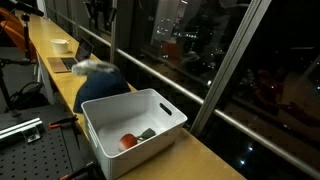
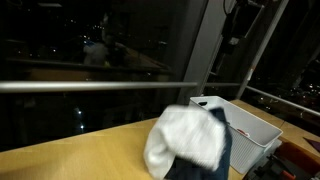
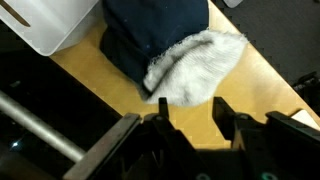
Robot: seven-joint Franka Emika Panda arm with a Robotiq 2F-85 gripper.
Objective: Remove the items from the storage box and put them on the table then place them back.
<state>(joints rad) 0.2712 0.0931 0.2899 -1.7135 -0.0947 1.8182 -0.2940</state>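
Here, white cloth (image 3: pixel 196 62) lies just beyond the claw (image 3: pixel 193 115).

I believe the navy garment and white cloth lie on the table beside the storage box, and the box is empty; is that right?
Not quite: the storage box is not empty. An exterior view shows the red ball and the small green object lying inside it. The navy garment and white cloth are still dropping onto the table beside it.

No writing, label, brand or number is legible anywhere, including on the storage box (image 1: pixel 98 145).
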